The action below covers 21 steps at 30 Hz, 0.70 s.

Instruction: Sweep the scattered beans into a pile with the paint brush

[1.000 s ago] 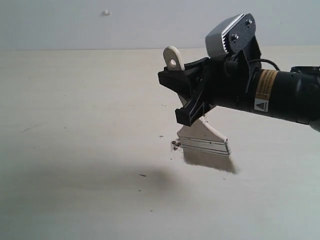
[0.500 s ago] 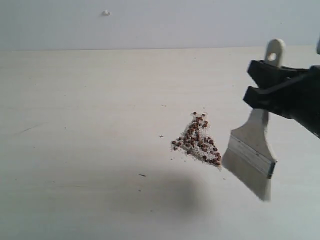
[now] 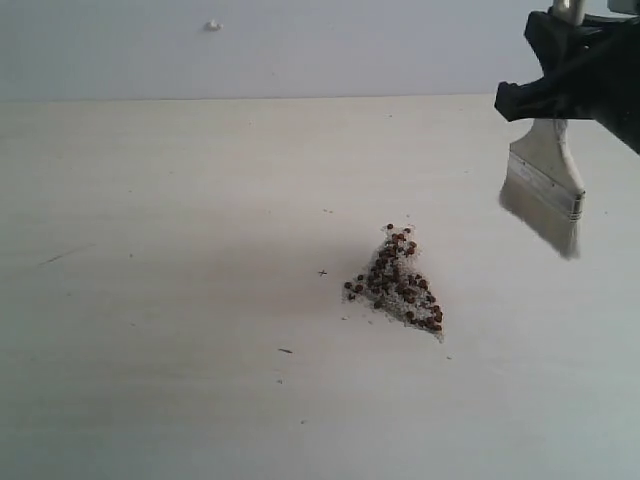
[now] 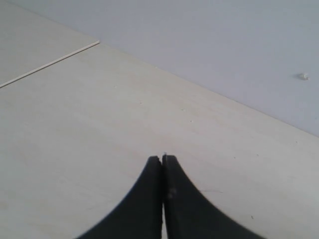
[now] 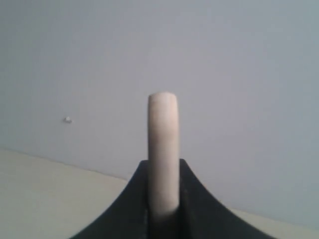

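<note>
The pale wood-grain table (image 3: 150, 300) fills most of the exterior view, and a plain grey wall (image 3: 300, 50) rises behind it.

The black right gripper (image 5: 163, 163) is clamped narrowly on the pale wooden handle of the flat wide paint brush (image 3: 545, 180). In the exterior view the brush hangs above and to the right of the pile (image 3: 398, 282), well apart from it and clear of the table. Its silver ferrule and off-white bristles (image 3: 545, 222) point down.

The black left gripper (image 4: 162, 158) has its jaws pressed together on nothing. Its place relative to the pile cannot be told.

The pile is a dense, roughly triangular cluster on the table. It consists of tiny round reddish-brown beans (image 3: 405, 290) mixed with fine whitish crumbs. A few beans lie just beside its left corner.
</note>
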{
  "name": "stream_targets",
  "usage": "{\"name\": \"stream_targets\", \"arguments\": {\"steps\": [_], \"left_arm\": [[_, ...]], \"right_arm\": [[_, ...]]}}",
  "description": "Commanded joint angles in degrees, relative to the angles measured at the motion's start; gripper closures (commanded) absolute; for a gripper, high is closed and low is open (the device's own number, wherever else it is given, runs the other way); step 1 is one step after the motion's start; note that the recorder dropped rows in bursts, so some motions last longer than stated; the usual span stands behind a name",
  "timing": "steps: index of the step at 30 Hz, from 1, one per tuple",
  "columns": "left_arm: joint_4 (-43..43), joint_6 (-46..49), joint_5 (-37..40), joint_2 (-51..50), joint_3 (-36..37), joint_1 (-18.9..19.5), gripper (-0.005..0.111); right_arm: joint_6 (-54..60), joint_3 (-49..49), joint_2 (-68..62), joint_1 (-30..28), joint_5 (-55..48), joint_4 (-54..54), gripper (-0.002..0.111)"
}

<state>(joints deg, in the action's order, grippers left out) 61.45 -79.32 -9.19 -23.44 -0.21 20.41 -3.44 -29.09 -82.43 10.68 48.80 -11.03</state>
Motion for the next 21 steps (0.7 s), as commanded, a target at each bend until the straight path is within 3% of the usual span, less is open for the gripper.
{"name": "stream_targets", "arguments": {"steps": [1,5,7,21], "left_arm": [[-0.38,0.13,0.12,0.13,0.21,0.25,0.107],[-0.38,0.13,0.12,0.13,0.21,0.25,0.107],[-0.38,0.13,0.12,0.13,0.21,0.25,0.107],[-0.38,0.13,0.12,0.13,0.21,0.25,0.107]], "right_arm": [[-22.96,-8.16,-8.18,-9.51,3.27,-33.03,0.108],[-40.00,-19.22,-20.68,-17.86,21.16,-50.24,0.108],[-44.85,-24.68,-26.32,-18.48,21.16,-52.65,0.108],[-46.37,-45.98,-43.26,-14.20,21.16,-54.30,0.108]]}}
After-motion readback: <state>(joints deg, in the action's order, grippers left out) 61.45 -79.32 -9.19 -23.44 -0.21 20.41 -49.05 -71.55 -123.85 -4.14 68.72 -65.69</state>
